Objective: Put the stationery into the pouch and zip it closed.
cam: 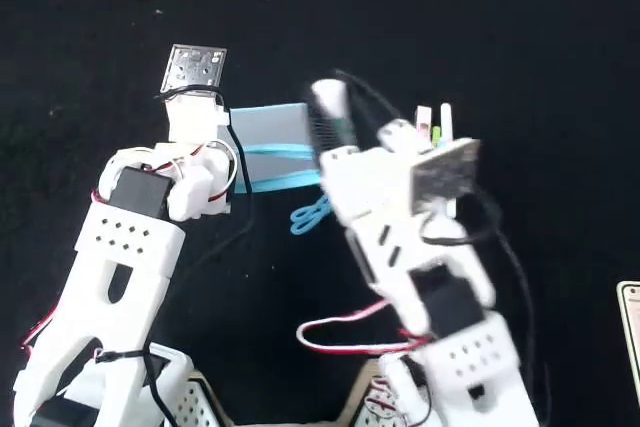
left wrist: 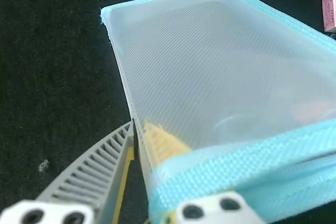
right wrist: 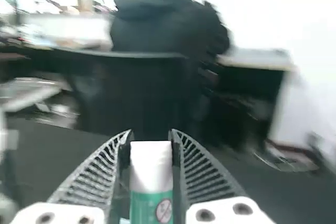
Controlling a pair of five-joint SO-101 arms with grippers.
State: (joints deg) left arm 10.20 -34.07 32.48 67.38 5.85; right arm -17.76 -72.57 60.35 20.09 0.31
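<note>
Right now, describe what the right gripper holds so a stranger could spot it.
On the black table is a clear, blue-edged pouch. The right gripper sits by the pouch's edge, shut on a tube. The tube is white with a green label, unlike the see-through pouch.

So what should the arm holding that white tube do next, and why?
Probably tip the right pincer down toward the pouch: it grips the white tube aloft, aimed level rather than down, while the left pincer pinches the pouch's edge.
</note>
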